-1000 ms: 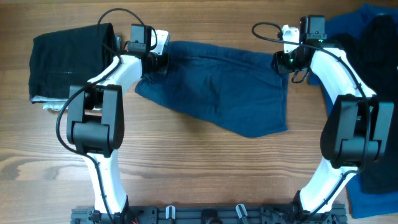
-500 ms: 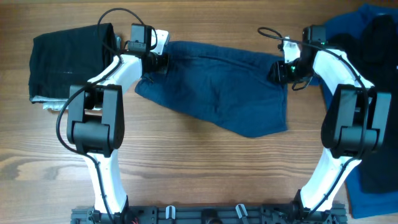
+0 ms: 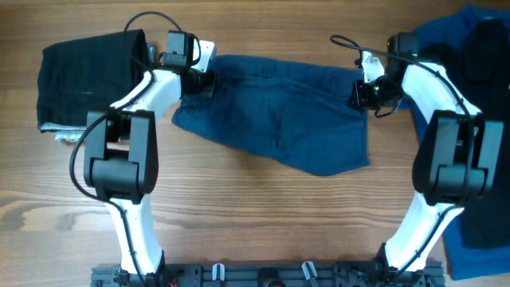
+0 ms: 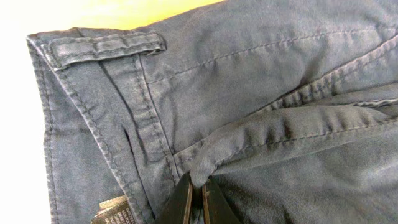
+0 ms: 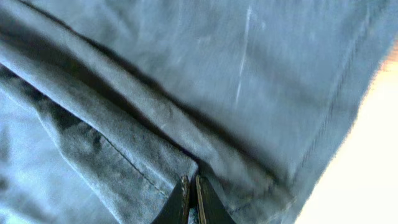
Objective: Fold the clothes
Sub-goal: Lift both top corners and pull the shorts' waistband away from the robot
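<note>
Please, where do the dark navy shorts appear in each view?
Overhead: navy shorts spread at top centre, between the arms.
Left wrist: they fill the picture, belt loop top left.
Right wrist: they fill the picture.
Shared landmark: folds pinched by left end effector and right end effector.

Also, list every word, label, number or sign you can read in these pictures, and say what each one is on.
None can be read.
Dark tag on the navy shorts, near the waistband: it shows a few pale marks, but they are too small and cut off by the picture's edge to read.
Nothing else in any view carries visible writing.
</note>
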Robot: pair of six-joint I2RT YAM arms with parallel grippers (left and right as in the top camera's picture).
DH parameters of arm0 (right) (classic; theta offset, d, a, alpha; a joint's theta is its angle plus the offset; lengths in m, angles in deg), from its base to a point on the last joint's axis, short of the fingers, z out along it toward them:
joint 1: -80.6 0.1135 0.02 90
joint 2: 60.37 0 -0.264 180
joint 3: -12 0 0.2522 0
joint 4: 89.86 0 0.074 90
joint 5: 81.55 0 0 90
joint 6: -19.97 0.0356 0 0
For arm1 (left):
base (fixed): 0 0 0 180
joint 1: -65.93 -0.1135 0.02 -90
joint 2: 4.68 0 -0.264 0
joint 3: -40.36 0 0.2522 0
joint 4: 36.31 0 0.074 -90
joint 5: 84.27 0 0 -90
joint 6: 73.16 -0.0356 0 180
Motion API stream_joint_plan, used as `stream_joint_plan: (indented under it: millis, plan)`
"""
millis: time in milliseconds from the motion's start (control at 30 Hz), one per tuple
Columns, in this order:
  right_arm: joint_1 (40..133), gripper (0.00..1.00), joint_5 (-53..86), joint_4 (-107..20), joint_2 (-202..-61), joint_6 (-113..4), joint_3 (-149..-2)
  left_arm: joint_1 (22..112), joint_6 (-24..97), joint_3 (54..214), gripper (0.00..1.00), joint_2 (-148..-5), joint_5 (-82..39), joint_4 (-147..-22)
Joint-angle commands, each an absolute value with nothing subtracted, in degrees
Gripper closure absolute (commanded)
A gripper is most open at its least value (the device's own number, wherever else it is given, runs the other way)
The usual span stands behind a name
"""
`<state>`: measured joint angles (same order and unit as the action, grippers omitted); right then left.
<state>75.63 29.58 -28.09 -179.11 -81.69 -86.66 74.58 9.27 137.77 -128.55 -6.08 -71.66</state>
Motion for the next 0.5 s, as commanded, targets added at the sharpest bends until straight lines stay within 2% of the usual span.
stream_joint_plan:
  millis: [0, 200, 467]
  plan:
    - [75.9, 0.96, 30.8, -23.6, -173.6, -81.7, -88.1, 74.4, 9.8, 135.5, 0.96, -125.2, -2.7, -73.9]
    - [75.9, 0.96, 30.8, -17.4, -173.6, -81.2, -86.2, 74.4, 9.8, 135.5, 0.96, -124.7, -2.7, -75.8]
    - [76.3, 0.96, 29.7, -29.8, -176.2, -78.4, -77.7, 74.4, 10.3, 135.5, 0.96, -124.8, -2.7, -83.9]
